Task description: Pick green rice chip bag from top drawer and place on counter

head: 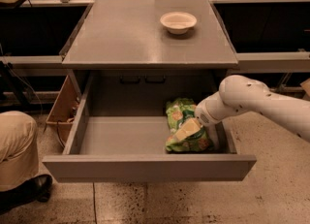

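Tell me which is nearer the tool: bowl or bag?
The green bag in the drawer: the tool is right over it. The white bowl sits apart, up on the counter.
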